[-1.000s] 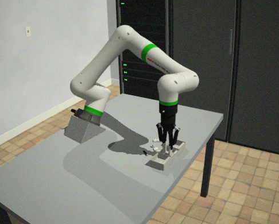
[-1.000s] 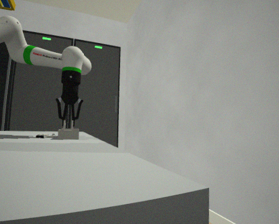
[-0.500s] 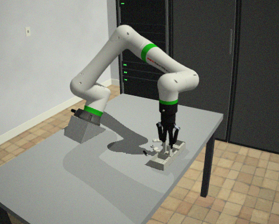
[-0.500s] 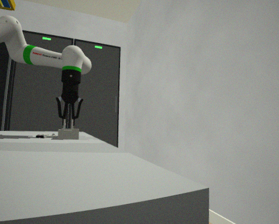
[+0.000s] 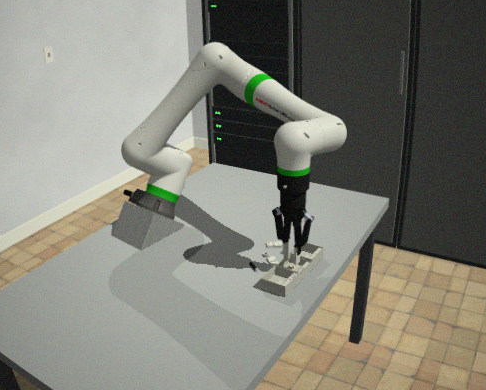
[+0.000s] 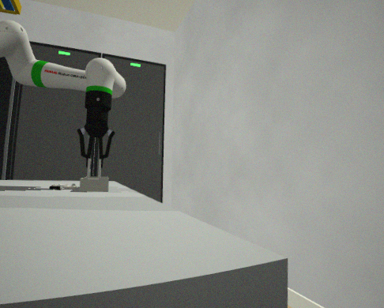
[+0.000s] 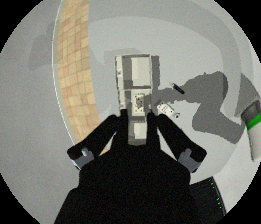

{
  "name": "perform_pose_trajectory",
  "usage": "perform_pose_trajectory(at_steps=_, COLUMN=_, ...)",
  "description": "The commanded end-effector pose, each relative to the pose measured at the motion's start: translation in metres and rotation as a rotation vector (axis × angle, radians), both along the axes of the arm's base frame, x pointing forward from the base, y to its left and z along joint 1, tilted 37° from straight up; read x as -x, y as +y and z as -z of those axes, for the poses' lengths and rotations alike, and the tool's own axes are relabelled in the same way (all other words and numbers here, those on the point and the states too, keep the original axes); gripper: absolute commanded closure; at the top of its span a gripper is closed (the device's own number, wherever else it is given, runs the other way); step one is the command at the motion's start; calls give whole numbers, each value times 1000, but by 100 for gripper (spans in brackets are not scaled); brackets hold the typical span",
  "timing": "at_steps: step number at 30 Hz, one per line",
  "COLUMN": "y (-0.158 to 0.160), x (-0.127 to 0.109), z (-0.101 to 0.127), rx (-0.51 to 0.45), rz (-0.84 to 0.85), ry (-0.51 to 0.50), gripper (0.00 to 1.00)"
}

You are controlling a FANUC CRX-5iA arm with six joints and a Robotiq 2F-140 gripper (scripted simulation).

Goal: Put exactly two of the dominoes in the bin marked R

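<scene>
A pale grey row of bins (image 5: 289, 270) stands near the table's right edge; I cannot read their marks. My gripper (image 5: 291, 253) points straight down into the middle bin. In the wrist view its fingers stand slightly open on either side of a pale domino (image 7: 138, 127) that lies flat in that bin, and they do not squeeze it. Two more pale dominoes (image 5: 272, 244) (image 5: 269, 258) lie on the table just left of the bins. The exterior view shows the gripper (image 6: 94, 170) low over the bins (image 6: 94, 184).
A small dark piece (image 5: 252, 265) lies on the table left of the bins. The arm's base (image 5: 145, 221) stands at the table's far left. The table's right edge runs close behind the bins, and dark cabinets (image 5: 398, 99) stand beyond it.
</scene>
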State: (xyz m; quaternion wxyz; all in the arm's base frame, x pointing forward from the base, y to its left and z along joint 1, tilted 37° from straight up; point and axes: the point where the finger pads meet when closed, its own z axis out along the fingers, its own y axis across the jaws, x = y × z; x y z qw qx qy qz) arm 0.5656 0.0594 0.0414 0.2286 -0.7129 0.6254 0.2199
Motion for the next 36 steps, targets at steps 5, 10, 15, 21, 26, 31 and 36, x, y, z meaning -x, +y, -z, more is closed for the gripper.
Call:
perform_pose_trajectory(at_steps=5, y=-12, x=-1, z=-16, rx=0, rz=0, ry=0, gripper=81)
perform_pose_trajectory(at_steps=10, y=-13, x=-1, z=-17, rx=0, rz=0, ry=0, gripper=81)
perform_pose_trajectory(at_steps=15, y=-13, x=8, z=-19, rx=-1, rz=-40, ry=-30, gripper=75)
perform_pose_trajectory(at_steps=21, y=-13, x=57, z=-27, rx=-7, rz=-215, ry=-160, gripper=75)
perform_pose_trajectory(at_steps=26, y=-12, x=79, z=-30, rx=-10, rz=-330, ry=-237, gripper=75)
perform_pose_trajectory(at_steps=31, y=-12, x=79, z=-30, rx=-13, rz=-422, ry=-301, gripper=75)
perform_pose_trajectory(at_steps=36, y=-12, x=79, z=-30, rx=-15, rz=-546, ry=-398, gripper=75)
